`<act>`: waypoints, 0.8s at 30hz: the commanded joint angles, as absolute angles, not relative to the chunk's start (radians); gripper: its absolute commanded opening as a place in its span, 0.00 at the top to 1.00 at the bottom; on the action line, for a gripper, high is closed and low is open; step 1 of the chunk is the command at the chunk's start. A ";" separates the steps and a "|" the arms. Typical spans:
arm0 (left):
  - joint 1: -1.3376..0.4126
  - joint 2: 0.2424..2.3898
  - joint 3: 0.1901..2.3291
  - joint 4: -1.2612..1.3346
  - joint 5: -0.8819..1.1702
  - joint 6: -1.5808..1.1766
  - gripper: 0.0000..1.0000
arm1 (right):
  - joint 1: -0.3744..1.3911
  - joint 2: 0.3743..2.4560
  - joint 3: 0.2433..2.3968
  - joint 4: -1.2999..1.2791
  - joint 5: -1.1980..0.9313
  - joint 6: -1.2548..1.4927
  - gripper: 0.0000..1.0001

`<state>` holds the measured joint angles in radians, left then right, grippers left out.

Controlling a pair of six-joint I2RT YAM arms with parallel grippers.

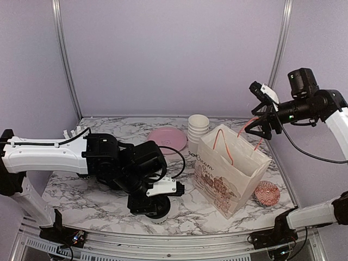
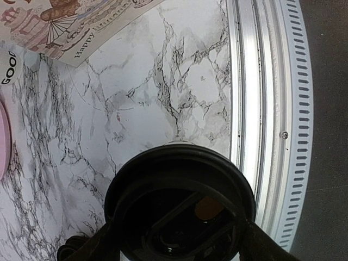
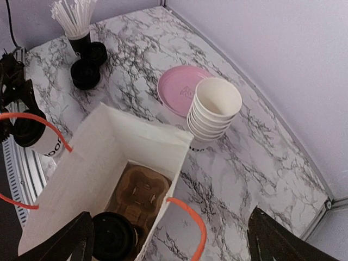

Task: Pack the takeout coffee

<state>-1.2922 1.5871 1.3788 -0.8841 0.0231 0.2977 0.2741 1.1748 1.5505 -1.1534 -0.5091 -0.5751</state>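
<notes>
My left gripper [image 1: 154, 206] is shut on a takeout coffee cup [image 1: 157, 218], white with a black lid, low over the table's near edge left of the bag. In the left wrist view the lid [image 2: 179, 185] fills the space between my fingers [image 2: 95, 244]. The right wrist view shows this cup [image 3: 43, 142] beside the bag. A second lidded coffee [image 3: 111, 236] sits in a brown cardboard carrier [image 3: 138, 190] inside the open white bag [image 1: 231, 168]. My right gripper [image 1: 262, 124] hovers open above the bag's far right side, with a pink handle [image 3: 190, 217] between its spread fingers.
A stack of empty white cups [image 1: 198, 130] and a pink plate [image 1: 166, 138] lie behind the bag. A cup of straws [image 3: 79, 24] with two black-lidded items [image 3: 87, 70] stands at the far left. A pink patterned object [image 1: 267, 193] lies right of the bag. The metal rail [image 2: 261, 109] edges the table.
</notes>
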 commanded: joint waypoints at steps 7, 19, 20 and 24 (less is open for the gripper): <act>-1.276 1.531 1.385 -0.878 0.005 0.269 0.34 | 0.255 1.100 1.545 -1.253 -0.676 -0.665 0.01; -1.271 1.558 1.411 -0.872 0.006 0.267 0.34 | 0.255 1.097 1.427 -1.197 -0.489 -0.614 0.17; -1.272 1.559 1.413 -0.873 0.006 0.267 0.34 | 0.255 1.094 1.438 -1.203 -0.502 -0.624 0.18; -1.272 1.563 1.413 -0.873 0.006 0.267 0.34 | 0.255 1.048 1.544 -1.227 -0.632 -0.689 0.13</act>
